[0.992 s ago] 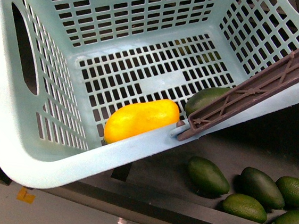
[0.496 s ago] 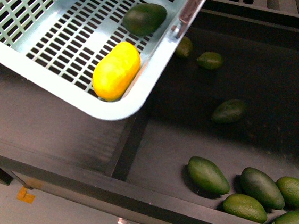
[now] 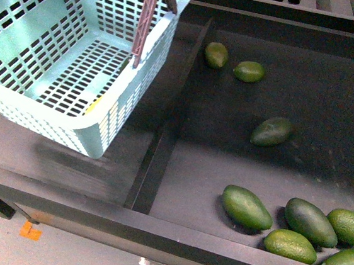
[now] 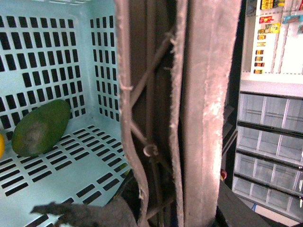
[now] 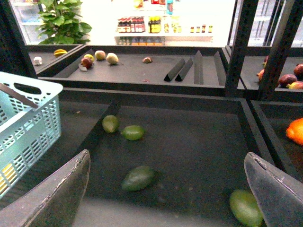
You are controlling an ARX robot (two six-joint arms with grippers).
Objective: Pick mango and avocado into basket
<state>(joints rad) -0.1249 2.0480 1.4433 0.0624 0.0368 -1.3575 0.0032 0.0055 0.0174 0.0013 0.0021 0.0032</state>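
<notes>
The light teal basket [image 3: 39, 113] hangs tilted at the upper left of the front view, its brown-grey handle [image 3: 148, 15] standing up. My left gripper [image 4: 165, 213] is shut on that handle [image 4: 199, 113], which fills the left wrist view. Inside the basket lies one dark green avocado [image 4: 40, 127], and a yellow sliver of the mango [image 4: 1, 144] shows beside it. From the front the mango [image 3: 96, 105] shows only as yellow through the wall slots. My right gripper [image 5: 165, 198] is open over the dark bin, with nothing between its fingers [image 5: 52, 198].
Loose avocados lie in the black bin: two at the back [image 3: 216, 54], one in the middle [image 3: 272, 131], several at the front right [image 3: 246, 207]. A raised divider [image 3: 164, 131] splits the bin from the left shelf. Far shelves hold other fruit [image 5: 99, 56].
The basket has swung up and away to the upper left, showing its outer wall. The mango and avocado inside, plainly seen before, are now mostly hidden in the front view.
</notes>
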